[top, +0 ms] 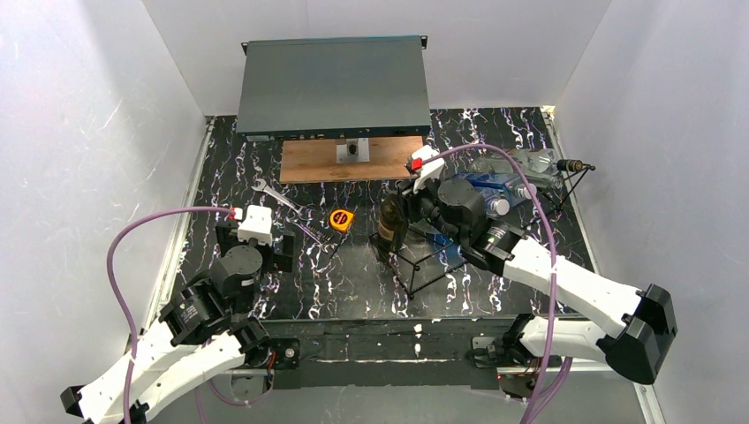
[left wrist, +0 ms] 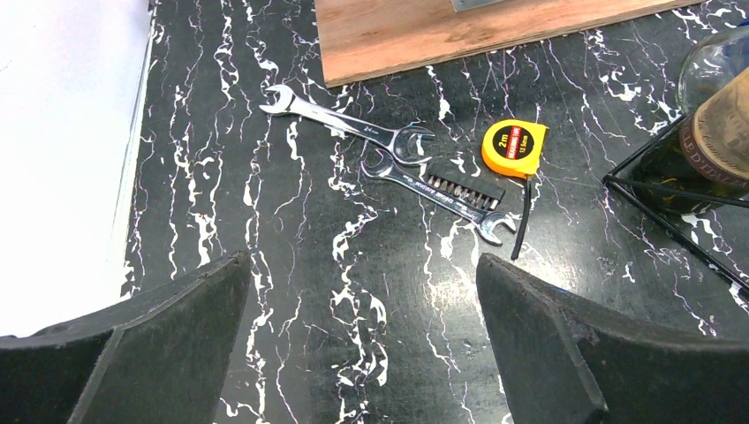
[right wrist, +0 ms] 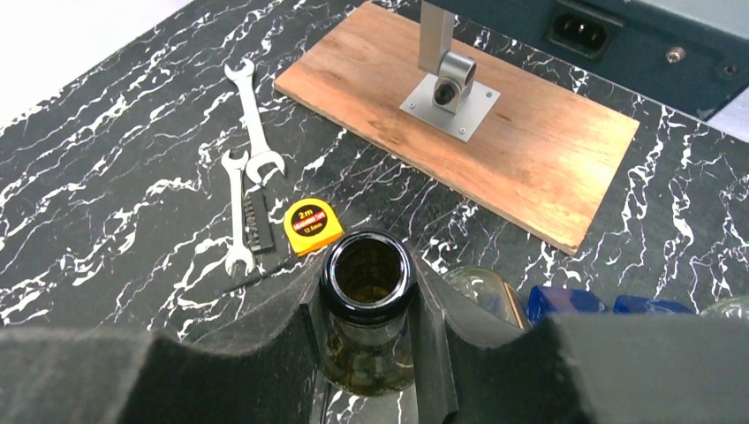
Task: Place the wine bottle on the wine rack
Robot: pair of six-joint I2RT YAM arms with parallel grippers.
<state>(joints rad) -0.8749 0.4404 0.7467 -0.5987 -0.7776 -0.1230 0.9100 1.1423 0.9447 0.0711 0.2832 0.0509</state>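
Jaws right: gripping dark glass wine bottle (right wrist: 366,276) by neck | jaws left: wide, empty | risk: my neck-only hold could let it swing, toppling thin black wire rack (left wrist: 612,180).

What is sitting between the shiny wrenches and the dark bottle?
A yellow tape measure lies between the wrenches and the wine bottle. The top view shows it, and so does the right wrist view.
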